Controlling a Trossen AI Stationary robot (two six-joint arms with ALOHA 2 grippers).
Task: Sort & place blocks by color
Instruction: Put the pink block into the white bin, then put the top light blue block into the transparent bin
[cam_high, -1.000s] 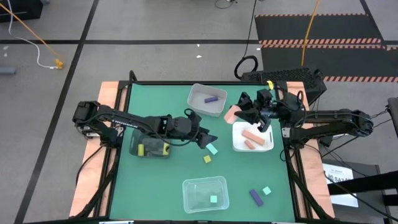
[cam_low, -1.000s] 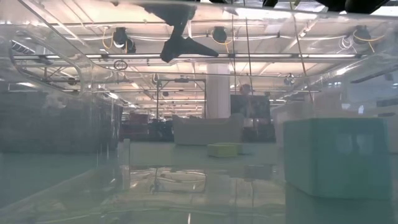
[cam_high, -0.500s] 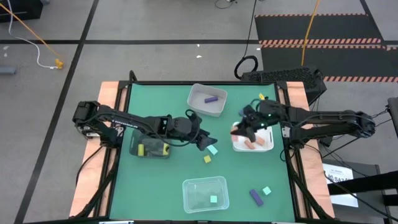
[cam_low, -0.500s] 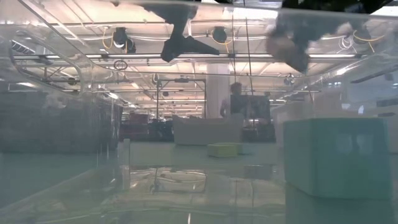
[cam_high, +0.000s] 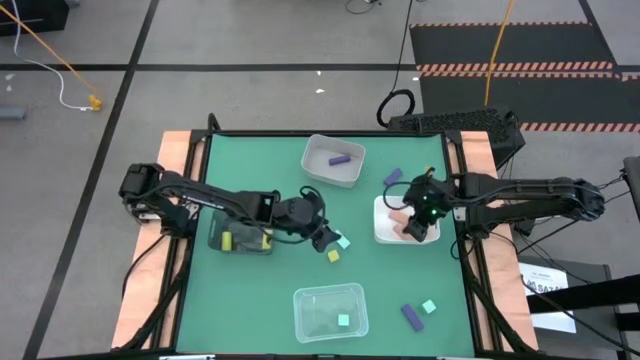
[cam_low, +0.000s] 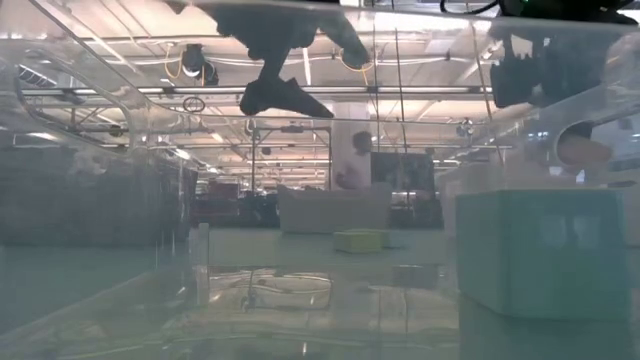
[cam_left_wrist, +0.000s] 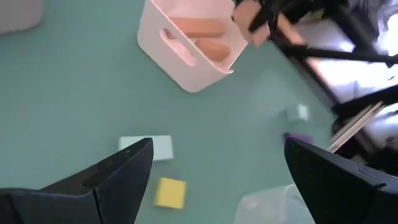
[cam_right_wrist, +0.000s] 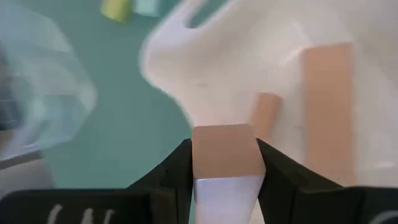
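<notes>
My right gripper (cam_high: 412, 222) hangs over the white tray (cam_high: 432, 235) and is shut on a salmon-pink block (cam_right_wrist: 225, 146). Two pink bars (cam_right_wrist: 328, 106) lie in that tray. My left gripper (cam_high: 323, 238) is open above the table's middle. Its fingers spread over a mint block (cam_left_wrist: 149, 148) and a yellow block (cam_left_wrist: 170, 191), which lie flat on the green mat. Both show in the high view, mint (cam_high: 343, 242) and yellow (cam_high: 333, 256). A purple block (cam_high: 393, 177) lies on the mat beyond the white tray. My right gripper pinches the salmon-pink block between its two fingers, one finger (cam_right_wrist: 180, 165) on each of two opposite side faces (cam_right_wrist: 205, 152). It comes from above, pointing down. The block is lifted clear, above the white tray's inside near its wall.
A grey tray (cam_high: 318, 172) at the far side holds a purple block (cam_high: 340, 158). A black tray (cam_high: 250, 240) on the left holds a yellow block (cam_high: 227, 241). A clear tray (cam_high: 310, 300) at the near edge holds a mint block (cam_high: 343, 320). A purple block (cam_high: 411, 316) and a mint block (cam_high: 429, 306) lie near-right.
My right gripper has carried the pink block from beyond the white tray's far-left corner toward the near and right, and now hangs over the tray. The purple block behind it has come into view. My left gripper has sunk a little toward the mint block, still open.
</notes>
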